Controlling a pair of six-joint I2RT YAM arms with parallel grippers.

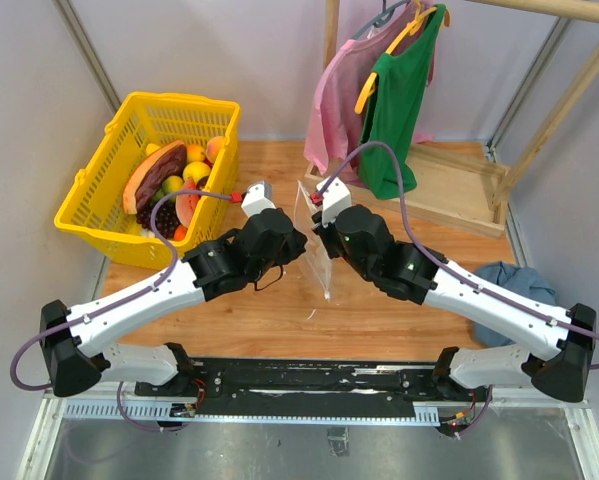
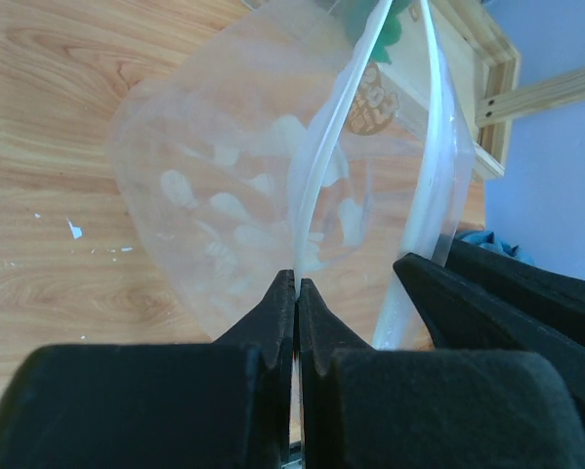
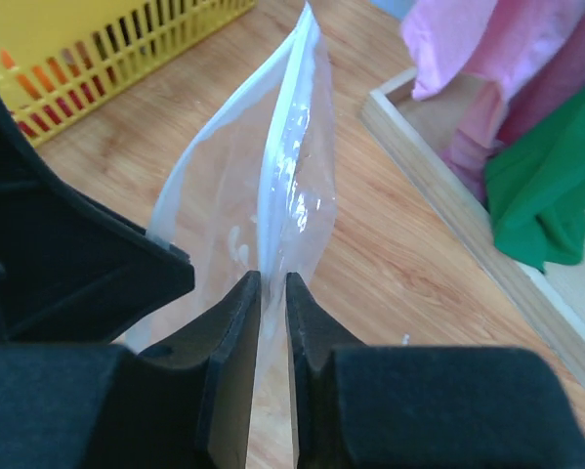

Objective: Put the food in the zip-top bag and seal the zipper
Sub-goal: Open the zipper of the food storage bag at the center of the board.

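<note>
Bag-opening step. Left gripper (image 2: 296,285) clamped on one lip of zip-top bag (image 2: 224,195), mid-frame; right gripper (image 3: 272,283) narrowly apart around other lip. Next: pinch, spread.

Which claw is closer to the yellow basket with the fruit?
Left. The left claw pinches the bag on the side facing the yellow basket. The right claw is at the bag's other side, farther from the basket.
</note>
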